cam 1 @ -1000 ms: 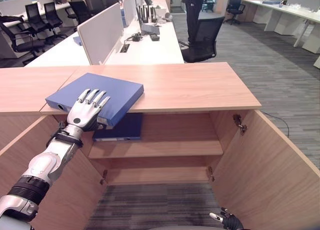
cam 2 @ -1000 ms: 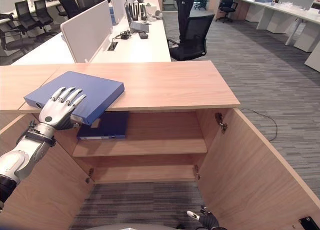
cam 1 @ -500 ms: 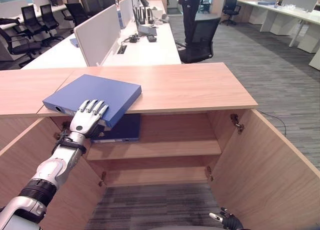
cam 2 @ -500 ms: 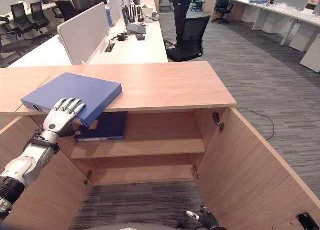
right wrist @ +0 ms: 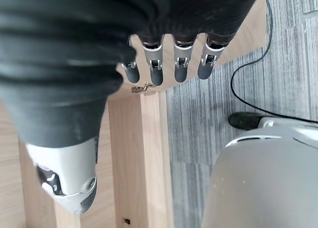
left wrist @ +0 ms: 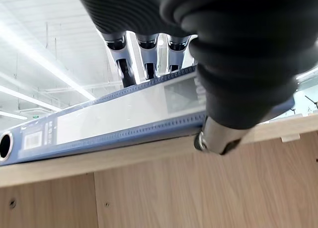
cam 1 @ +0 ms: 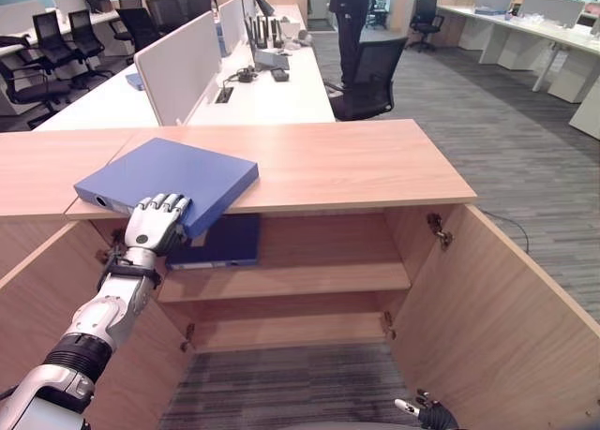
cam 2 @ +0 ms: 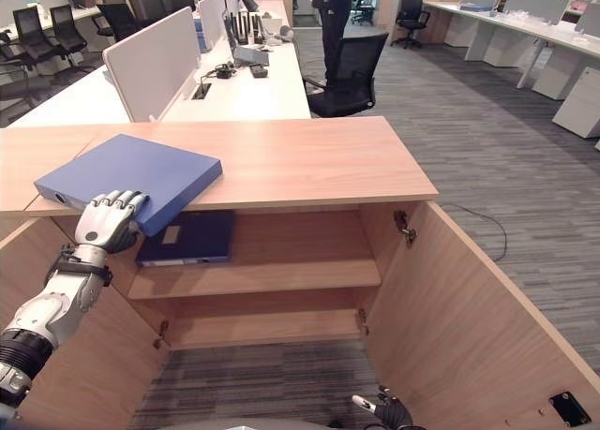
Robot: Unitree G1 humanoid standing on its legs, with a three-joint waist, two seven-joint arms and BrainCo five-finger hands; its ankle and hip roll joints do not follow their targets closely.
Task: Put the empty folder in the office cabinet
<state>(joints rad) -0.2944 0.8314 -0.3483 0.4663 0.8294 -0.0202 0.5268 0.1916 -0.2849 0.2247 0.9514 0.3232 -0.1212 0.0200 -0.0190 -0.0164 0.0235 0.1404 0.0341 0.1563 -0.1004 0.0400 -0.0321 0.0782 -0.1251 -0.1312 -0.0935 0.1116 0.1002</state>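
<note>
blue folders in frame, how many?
2. One folder lies on the cabinet top, the left hand gripping its near edge. A darker folder lies on the upper shelf.

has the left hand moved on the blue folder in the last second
Yes. The left hand has slid back from the top of the blue folder toward its near edge, at the cabinet top's front, and its fingers now curl over that edge.

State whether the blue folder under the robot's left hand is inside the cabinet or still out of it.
Out. The blue folder lies flat on the cabinet top, its near corner overhanging the edge, with the left hand curled on it.
</note>
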